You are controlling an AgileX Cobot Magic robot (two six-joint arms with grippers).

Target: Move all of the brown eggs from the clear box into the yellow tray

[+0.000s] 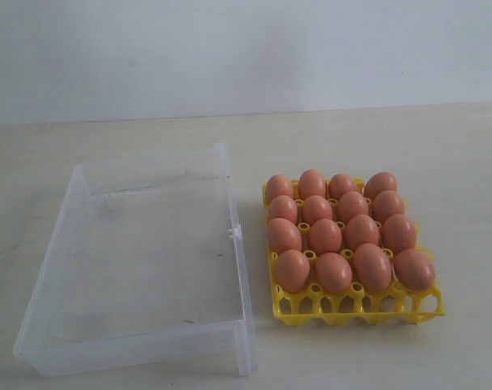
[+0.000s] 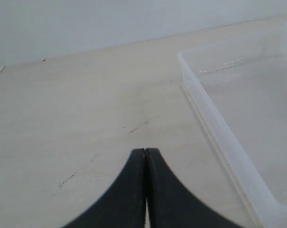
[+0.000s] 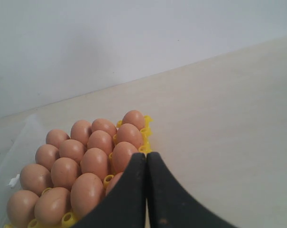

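Several brown eggs fill the yellow tray at the right of the exterior view; its front row of cells holds none. The same eggs and tray show in the right wrist view. To the tray's left lies the clear box with nothing in it; one corner of this box shows in the left wrist view. My left gripper is shut and holds nothing, over bare table beside the box. Shut and empty too, my right gripper is by the tray's edge. Neither arm shows in the exterior view.
A pale wooden table carries everything, with a plain white wall behind it. A small clip sticks out of the box's wall on the tray's side.
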